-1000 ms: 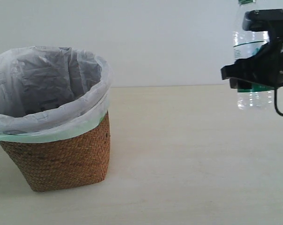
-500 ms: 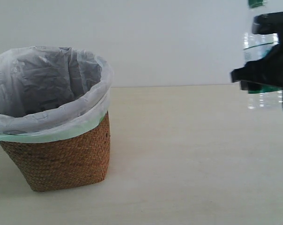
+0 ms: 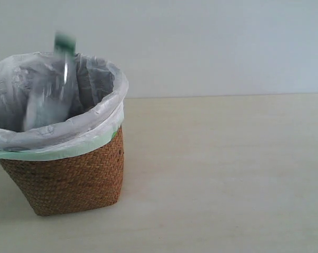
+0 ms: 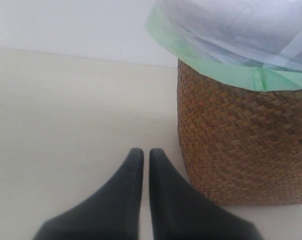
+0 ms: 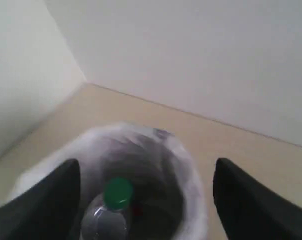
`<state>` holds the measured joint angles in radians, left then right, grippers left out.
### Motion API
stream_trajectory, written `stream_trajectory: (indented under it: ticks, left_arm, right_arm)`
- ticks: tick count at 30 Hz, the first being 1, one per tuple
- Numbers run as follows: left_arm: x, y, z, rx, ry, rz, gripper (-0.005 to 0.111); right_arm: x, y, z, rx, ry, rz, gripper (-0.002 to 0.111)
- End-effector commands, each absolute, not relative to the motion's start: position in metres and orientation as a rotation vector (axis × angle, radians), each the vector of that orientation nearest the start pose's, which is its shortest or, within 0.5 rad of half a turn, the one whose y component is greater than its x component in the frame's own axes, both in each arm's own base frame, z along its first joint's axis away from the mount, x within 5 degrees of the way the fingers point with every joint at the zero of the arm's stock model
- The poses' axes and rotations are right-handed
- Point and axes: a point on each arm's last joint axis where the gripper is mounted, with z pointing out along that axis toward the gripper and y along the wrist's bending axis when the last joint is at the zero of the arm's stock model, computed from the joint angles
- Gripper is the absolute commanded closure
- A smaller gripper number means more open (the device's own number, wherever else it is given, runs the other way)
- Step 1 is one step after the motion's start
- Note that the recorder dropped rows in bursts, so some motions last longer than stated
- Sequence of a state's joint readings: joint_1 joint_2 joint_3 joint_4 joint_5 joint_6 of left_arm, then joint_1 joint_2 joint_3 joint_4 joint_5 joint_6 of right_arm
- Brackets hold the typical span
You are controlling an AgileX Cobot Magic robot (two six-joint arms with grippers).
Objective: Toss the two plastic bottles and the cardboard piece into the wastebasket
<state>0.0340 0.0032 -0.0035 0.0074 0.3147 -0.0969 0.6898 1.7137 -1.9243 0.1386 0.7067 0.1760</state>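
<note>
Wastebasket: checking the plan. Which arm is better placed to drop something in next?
Probably right: right gripper over the wastebasket, jaws open; left gripper low beside its base, jaws shut.

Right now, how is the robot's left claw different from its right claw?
The left claw is pinched shut, while the right claw is spread wide open. The left claw is low over the pale table, beside the wall of the brown woven wicker basket. The right claw is up above the basket's mouth, over the clear plastic bottle with a green cap. Both claws are dark and hold nothing.
</note>
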Motion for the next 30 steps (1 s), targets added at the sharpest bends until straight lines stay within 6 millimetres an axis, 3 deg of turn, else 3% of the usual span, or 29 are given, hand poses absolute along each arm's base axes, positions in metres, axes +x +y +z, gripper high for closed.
stream_trajectory:
  ticks: [1, 3, 5, 7, 8, 13, 16, 18, 19, 23, 30]
  left_arm:
    - [0.054, 0.002, 0.185, -0.11, 1.795, -0.041, 0.103]
    - [0.054, 0.002, 0.185, -0.11, 1.795, -0.041, 0.103]
    - [0.054, 0.002, 0.185, -0.11, 1.795, -0.041, 0.103]
    - [0.054, 0.002, 0.185, -0.11, 1.795, -0.041, 0.103]
    - [0.054, 0.002, 0.185, -0.11, 1.795, -0.041, 0.103]
    - [0.054, 0.002, 0.185, -0.11, 1.795, -0.041, 0.103]
    - [0.054, 0.002, 0.185, -0.11, 1.795, -0.041, 0.103]
    - [0.054, 0.002, 0.185, -0.11, 1.795, -0.041, 0.103]
    - [0.054, 0.002, 0.185, -0.11, 1.795, -0.041, 0.103]
    - [0.054, 0.002, 0.185, -0.11, 1.795, -0.041, 0.103]
    - [0.054, 0.002, 0.185, -0.11, 1.795, -0.041, 0.103]
  right_arm:
    - [0.326, 0.197, 0.428, -0.329, 2.294, 0.176, 0.041]
    - [0.33, 0.174, 0.424, -0.305, 2.356, -0.027, 0.048]
    - [0.332, 0.163, 0.423, -0.318, 2.359, -0.175, 0.079]
    - [0.33, 0.162, 0.418, -0.342, 2.373, -0.197, 0.102]
    - [0.326, 0.158, 0.411, -0.341, 2.393, -0.226, 0.107]
    - [0.311, 0.15, 0.379, -0.365, 2.368, -0.206, 0.101]
    - [0.288, 0.146, 0.34, -0.315, 2.329, -0.033, 0.101]
    - [0.266, 0.141, 0.322, -0.305, 2.258, 0.122, 0.101]
    - [0.245, 0.135, 0.31, -0.292, 2.18, 0.247, 0.101]
    - [0.179, 0.111, 0.289, -0.271, 1.932, 0.56, 0.102]
    - [0.13, 0.081, 0.286, -0.246, 1.817, 0.601, 0.102]
